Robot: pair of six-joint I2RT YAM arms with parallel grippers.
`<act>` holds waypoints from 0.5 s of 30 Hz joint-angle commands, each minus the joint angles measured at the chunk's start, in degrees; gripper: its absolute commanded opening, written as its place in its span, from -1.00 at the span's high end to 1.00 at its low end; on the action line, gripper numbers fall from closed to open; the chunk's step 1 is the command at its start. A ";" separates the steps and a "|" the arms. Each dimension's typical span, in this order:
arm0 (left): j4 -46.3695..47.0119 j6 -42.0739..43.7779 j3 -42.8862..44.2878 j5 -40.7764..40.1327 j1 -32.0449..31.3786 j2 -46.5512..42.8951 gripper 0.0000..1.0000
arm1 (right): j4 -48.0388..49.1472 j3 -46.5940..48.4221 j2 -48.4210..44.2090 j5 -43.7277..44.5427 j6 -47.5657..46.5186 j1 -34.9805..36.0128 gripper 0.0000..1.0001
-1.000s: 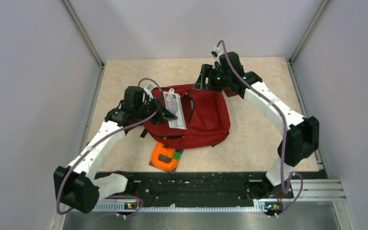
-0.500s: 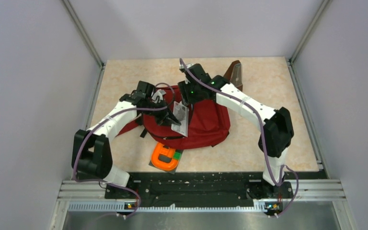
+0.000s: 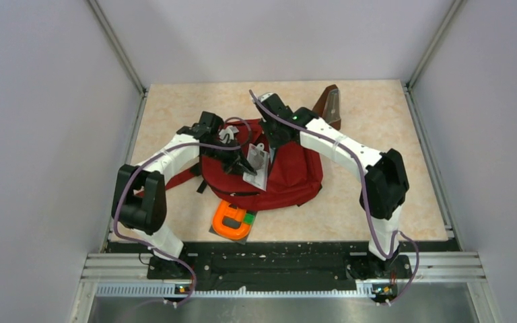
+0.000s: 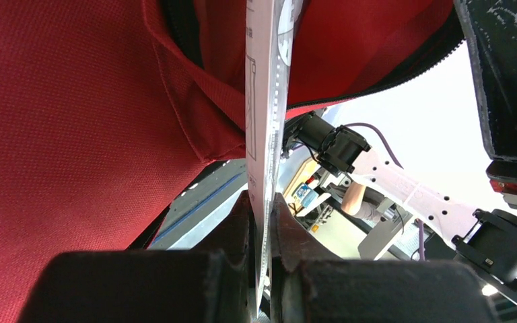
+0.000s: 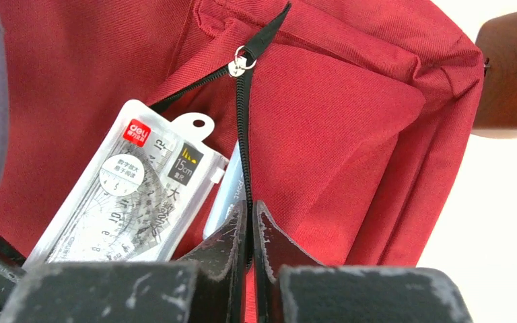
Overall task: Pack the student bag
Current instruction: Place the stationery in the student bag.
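The student bag (image 3: pixel 295 178), a dark red backpack, lies in the middle of the table with its front pocket unzipped. My left gripper (image 3: pixel 242 163) is shut on the lower edge of a clear ruler-set pack (image 3: pixel 258 164); the left wrist view shows the pack (image 4: pixel 266 101) edge-on, pinched between the fingers (image 4: pixel 266 202), with red bag fabric (image 4: pixel 74 121) beside it. My right gripper (image 5: pixel 250 207) is shut on the black zipper edge (image 5: pixel 244 134) of the bag's pocket (image 5: pixel 336 121). The ruler pack (image 5: pixel 131 202) is still outside that opening, just left of the zipper.
A brown pyramid-shaped metronome (image 3: pixel 328 104) stands behind the bag at the right, also at the right wrist view's edge (image 5: pixel 511 74). An orange and green item on a grey card (image 3: pixel 231 221) lies in front of the bag. Walls enclose the table.
My right arm came down onto the bag, and its gripper closed on the zipper edge. The left arm lowered the ruler pack toward the pocket opening.
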 commanded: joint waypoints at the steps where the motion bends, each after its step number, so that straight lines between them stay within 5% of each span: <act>1: 6.43 -2.80 1.83 0.93 0.16 0.75 1.00 | 1.09 1.54 -1.82 2.48 -0.76 0.75 1.00; 9: 30.41 -19.70 -3.07 -2.05 -0.18 1.25 1.00 | 4.71 -0.85 -5.32 -2.00 1.22 0.82 1.00; 15: 37.57 -21.19 -2.05 -4.20 -1.46 4.47 1.00 | 8.29 -4.12 -7.01 -6.00 1.53 0.86 1.00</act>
